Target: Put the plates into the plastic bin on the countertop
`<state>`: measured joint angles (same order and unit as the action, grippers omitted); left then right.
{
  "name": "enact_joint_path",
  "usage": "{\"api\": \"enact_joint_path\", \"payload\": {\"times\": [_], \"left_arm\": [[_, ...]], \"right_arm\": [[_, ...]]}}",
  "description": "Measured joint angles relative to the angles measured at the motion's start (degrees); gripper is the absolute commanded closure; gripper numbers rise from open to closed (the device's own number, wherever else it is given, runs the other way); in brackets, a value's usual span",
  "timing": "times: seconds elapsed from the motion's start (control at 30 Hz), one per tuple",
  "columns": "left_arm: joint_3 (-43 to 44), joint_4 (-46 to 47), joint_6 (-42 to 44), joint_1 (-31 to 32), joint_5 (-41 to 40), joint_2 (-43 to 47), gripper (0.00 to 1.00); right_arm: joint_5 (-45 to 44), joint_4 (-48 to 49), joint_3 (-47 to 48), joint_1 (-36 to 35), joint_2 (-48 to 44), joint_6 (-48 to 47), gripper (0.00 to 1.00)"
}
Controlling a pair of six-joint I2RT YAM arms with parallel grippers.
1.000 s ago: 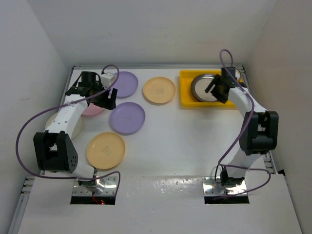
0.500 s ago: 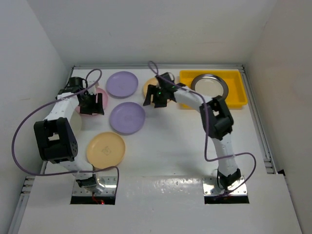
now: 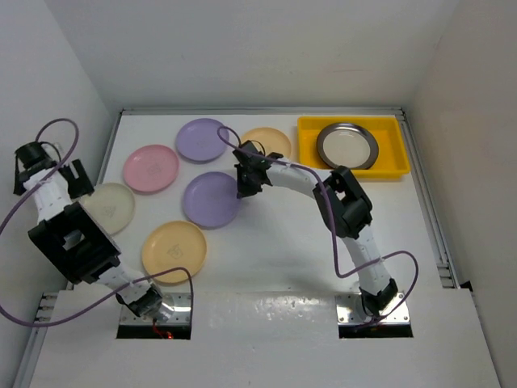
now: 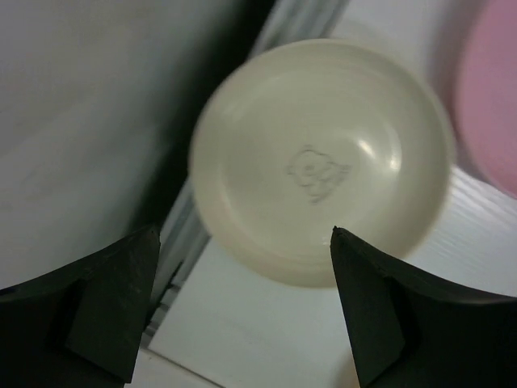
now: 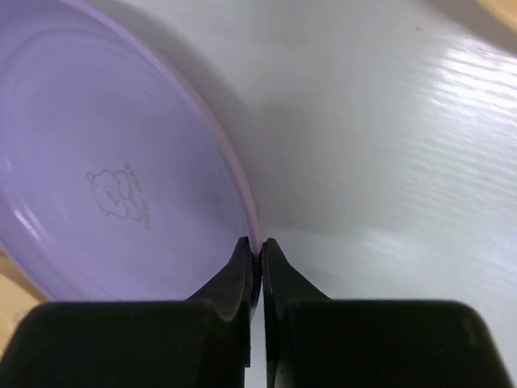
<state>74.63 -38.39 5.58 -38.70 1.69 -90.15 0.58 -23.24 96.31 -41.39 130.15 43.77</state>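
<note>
Wrist views show right gripper seemingly pinching purple plate rim, left gripper gaping, facing cream plate.

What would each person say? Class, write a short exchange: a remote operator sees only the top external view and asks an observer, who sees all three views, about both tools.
Operator: Does the right tool have the nearer purple plate?
Observer: Yes. In the right wrist view, the right tool is shut on the rim of the nearer purple plate.
Operator: And the left tool, over by the wall?
Observer: In the left wrist view, the left tool is open above the cream plate, and its fingers touch nothing.
</note>
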Motion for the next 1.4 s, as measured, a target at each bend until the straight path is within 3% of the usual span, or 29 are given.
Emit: {"api": "enact_joint_path", "payload": {"times": [0.23,0.33,0.47,0.53,0.63,0.77,0.87,0.97,1.0,1.1,1.2,1.33,1.4], "left_arm": [[-3.80,2.97,1.95,-10.19,-2.78,-0.76,0.14],[-4.79,3.61,2.78,-12.33,-3.04,-3.50,0.17],[-5.40,4.66,3.21,-14.73,-2.47,-8.48,0.17],[-6.03,4.59,3.39,-15.19,-1.97,-10.01,0.17],[-6.36,4.83,3.41,-15.37,-1.07,-11.10,0.17],[-6.56,5.73,3.34,-15.39,0.44,-12.07,0.20],[-6.60,6.10,3.28,-15.39,1.40,-12.96,0.31],[-7.04,6.36,3.06,-15.39,2.67,-13.60,0.44],[-7.15,6.38,3.17,-15.39,3.15,-13.88,0.48],[-7.34,6.40,3.08,-15.39,4.37,-14.53,0.57],[-7.37,6.45,3.21,-15.39,5.68,-14.97,0.61],[-7.37,6.60,3.28,-15.39,8.00,-15.54,0.59],[-7.37,6.82,3.02,-15.39,9.20,-16.35,0.71]], "right_arm": [[-2.32,-6.03,-2.89,3.13,-12.83,-5.99,1.00],[-1.25,-5.49,-3.23,10.69,-20.76,-6.29,1.00],[-3.76,-3.41,-2.49,27.39,-26.84,-6.03,1.00],[-7.06,-3.37,-1.11,36.89,-25.55,-5.55,1.00],[-9.64,-4.15,-0.46,45.55,-20.96,-4.72,1.00],[-9.99,-6.64,-0.11,50.75,-12.24,-4.52,1.00],[-9.77,-9.57,0.33,51.34,-6.75,-4.09,1.00],[-9.11,-9.94,0.37,51.41,-5.66,-2.86,0.79],[-9.05,-9.81,0.37,51.43,-5.92,-3.19,0.64],[-7.34,-9.29,0.37,51.41,-5.97,-4.17,0.37],[-5.95,-8.59,0.37,50.71,-6.29,-6.64,0.31],[-5.92,-9.20,-1.40,50.07,-8.52,-10.14,0.28],[-6.01,-9.97,-2.82,49.99,-10.54,-11.72,0.28]]}}
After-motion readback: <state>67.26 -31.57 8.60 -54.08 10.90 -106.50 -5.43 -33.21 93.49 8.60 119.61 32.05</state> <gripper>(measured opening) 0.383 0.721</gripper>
